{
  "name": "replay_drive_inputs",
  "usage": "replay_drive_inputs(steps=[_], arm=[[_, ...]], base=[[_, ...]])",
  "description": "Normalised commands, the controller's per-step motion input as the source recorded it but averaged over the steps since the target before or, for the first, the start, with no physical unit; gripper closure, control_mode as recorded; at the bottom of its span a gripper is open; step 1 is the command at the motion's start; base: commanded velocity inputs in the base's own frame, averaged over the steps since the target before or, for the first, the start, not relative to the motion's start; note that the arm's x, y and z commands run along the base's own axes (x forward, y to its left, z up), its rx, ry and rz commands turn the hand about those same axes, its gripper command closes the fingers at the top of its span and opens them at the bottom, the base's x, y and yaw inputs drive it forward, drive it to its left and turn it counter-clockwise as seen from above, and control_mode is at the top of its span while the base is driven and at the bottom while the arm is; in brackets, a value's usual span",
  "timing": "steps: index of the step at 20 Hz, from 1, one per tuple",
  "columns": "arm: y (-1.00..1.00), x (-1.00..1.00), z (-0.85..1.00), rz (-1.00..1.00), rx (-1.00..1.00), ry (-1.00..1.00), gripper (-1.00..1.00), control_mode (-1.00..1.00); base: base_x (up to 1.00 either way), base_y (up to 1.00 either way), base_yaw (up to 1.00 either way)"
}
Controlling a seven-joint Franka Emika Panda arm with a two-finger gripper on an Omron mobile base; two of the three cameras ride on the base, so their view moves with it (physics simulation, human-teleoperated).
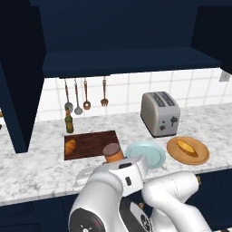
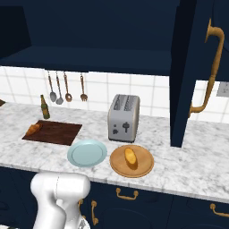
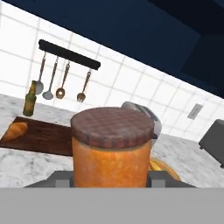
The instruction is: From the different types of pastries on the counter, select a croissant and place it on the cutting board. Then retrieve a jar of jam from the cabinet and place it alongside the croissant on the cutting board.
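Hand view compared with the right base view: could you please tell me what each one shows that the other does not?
Hand view: the jar of jam, close up, orange with a darker lid. Right base view: the pale blue plate and the gold-handled cabinet door. Both: the croissant on the cutting board, the green bottle, the hanging utensils and the toaster.

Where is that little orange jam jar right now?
The jar of jam is held in the gripper, in front of the cutting board and left of the light-blue plate.

croissant (image 1: pixel 70 146) 1 | bun (image 1: pixel 186 147) 1 | plates (image 1: pixel 146 154) 2 | hanging utensils (image 1: pixel 86 96) 4
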Motion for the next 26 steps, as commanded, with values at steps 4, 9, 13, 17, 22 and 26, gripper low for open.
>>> replay_drive_inputs(steps=[4,9,13,17,22,26], arm=[[0.79,0.72,-1.00,0.01,-0.03,-0.28,1.00,-1.00],[-0.18,1.00,-1.00,-0.15,0.07,-0.22,1.00,-1.00],[-0.50,0.89,-0.54,-0.19,0.26,-0.08,1.00,-1.00],[-0.38,0.28,0.90,-0.04,0.55,0.00,1.00,-1.00],[-0.05,0.64,0.07,0.02,0.10,0.06,1.00,-1.00],[-0.06,0.67,-0.73,0.03,-0.06,0.01,1.00,-1.00]], base=[[0.00,0.00,0.00],[0.00,0.00,0.00],[0.00,0.00,0.00],[0.00,0.00,0.00],[0.00,0.00,0.00],[0.00,0.00,0.00]])
